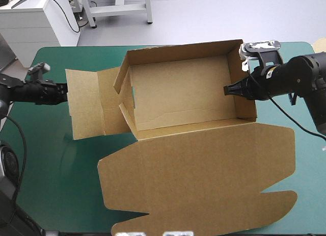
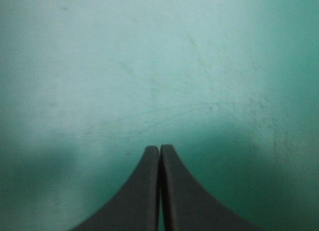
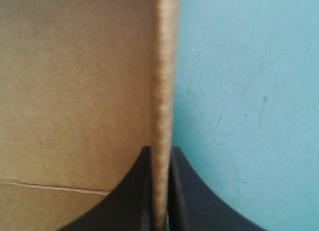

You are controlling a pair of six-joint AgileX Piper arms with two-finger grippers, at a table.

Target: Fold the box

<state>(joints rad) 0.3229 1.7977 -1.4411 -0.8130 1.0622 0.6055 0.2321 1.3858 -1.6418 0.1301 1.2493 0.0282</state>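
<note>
Tabletop in its teal-green cover [image 1: 51, 159] fills my overhead feed. The big brown cut-board box [image 1: 178, 101] sits across the middle as an open tray, walls up, its far wall near the table's far edge. The wide lid panel [image 1: 204, 180] sticks out from the tray's top edge above the cover, running out to the near edge. A side flap [image 1: 84, 101] lies flat off the tray's left end.

From above I have the left gripper [image 1: 63, 90] low at that flap's outer edge; whether it touches the board I cannot tell. Its wrist feed gives me what the overhead hides: the left gripper [image 2: 159, 148] has its fingers pressed together into one point with nothing between them, and only bare cover ahead.

The right gripper [image 1: 229, 89] sits at the tray's right-hand wall [image 1: 247, 83]. On the wrist feed the right gripper [image 3: 160, 151] pinches that wall [image 3: 163, 66] edge-on, all but closed. One black finger [image 3: 132, 196] is inside against brown board, the other outside over the cover.
</note>
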